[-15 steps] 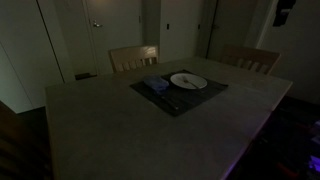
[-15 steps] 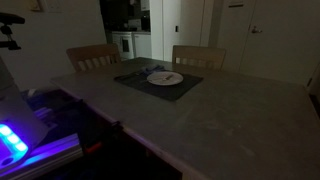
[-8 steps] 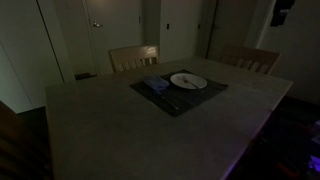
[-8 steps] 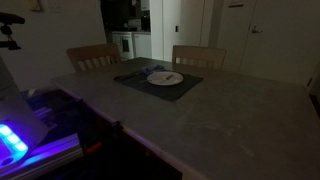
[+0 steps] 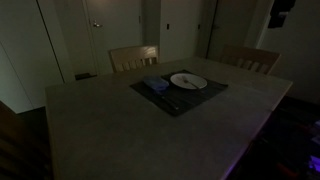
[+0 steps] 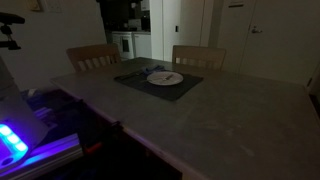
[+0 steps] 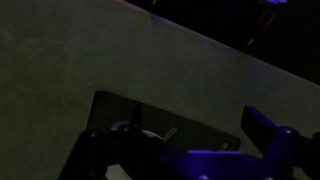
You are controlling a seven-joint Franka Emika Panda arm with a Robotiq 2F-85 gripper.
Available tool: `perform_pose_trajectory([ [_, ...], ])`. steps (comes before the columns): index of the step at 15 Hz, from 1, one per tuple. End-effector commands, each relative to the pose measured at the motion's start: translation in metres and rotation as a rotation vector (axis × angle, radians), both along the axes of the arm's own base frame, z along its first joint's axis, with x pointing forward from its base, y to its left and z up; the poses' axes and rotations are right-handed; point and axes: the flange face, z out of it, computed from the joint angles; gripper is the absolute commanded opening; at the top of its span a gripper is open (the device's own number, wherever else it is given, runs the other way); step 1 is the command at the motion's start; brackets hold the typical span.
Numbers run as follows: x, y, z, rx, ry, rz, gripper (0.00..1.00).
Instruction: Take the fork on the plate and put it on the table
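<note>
The scene is very dark. The white plate [image 5: 187, 81] sits on a dark placemat [image 5: 178, 95] at the far side of the table [image 5: 130, 130], and it shows in both exterior views [image 6: 165, 77]. The fork [image 5: 186, 80] is a thin dark streak lying across the plate. In the wrist view my gripper [image 7: 185, 152] is open and empty, its two fingers spread wide high above the table [image 7: 80, 50]. The placemat [image 7: 200, 125], part of the plate [image 7: 143, 131] and a pale sliver that may be the fork [image 7: 171, 133] lie between the fingers.
A bluish folded napkin [image 5: 157, 87] lies on the placemat beside the plate. Two wooden chairs [image 5: 133, 57] [image 5: 250, 59] stand behind the table. A blue-lit device [image 6: 14, 140] and a camera stand [image 6: 10, 25] are at one table side.
</note>
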Motion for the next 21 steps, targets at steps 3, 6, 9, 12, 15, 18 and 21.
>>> perform_pose_trajectory([
  [3, 0.008, 0.004, -0.016, 0.005, -0.023, 0.077, 1.00],
  [6, 0.016, 0.004, -0.024, 0.005, -0.044, 0.114, 1.00],
  [9, 0.032, 0.000, -0.034, 0.005, -0.065, 0.149, 1.00],
  [12, 0.050, -0.007, -0.046, 0.006, -0.088, 0.190, 1.00],
  [15, 0.071, -0.010, -0.060, 0.031, -0.110, 0.197, 1.00],
  [18, 0.089, -0.005, -0.069, 0.061, -0.105, 0.186, 1.00],
  [21, 0.080, -0.002, -0.068, 0.066, -0.097, 0.164, 1.00],
])
